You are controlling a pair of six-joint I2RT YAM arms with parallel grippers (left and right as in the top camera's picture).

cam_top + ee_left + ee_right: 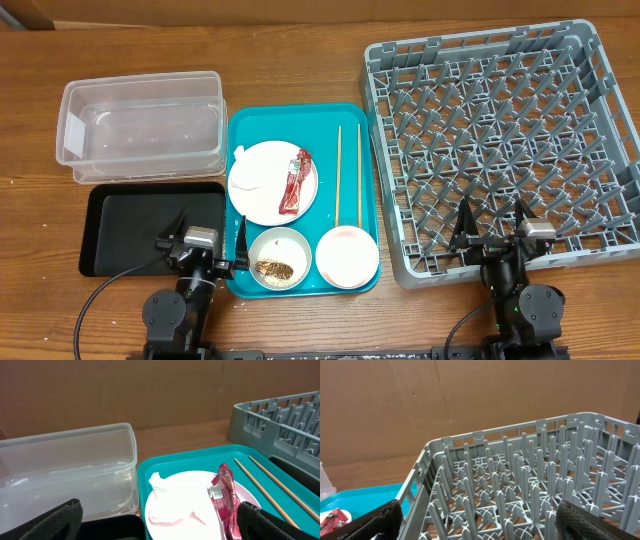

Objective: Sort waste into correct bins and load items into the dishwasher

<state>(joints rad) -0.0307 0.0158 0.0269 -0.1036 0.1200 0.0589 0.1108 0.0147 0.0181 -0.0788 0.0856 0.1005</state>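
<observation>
Left gripper is the nearer one, fingers wide apart and empty, and the red wrapper lies on the white plate at roughly 2 o'clock from it, long axis about 12 to 6; the right gripper has its fingers apart too.

Teal serving tray mid wooden table; brown cardboard wall behind far edge.

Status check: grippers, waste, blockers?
Left gripper, right gripper open, empty. Red wrapper, tissue on white plate; dish rack unloaded. Path clear.
</observation>
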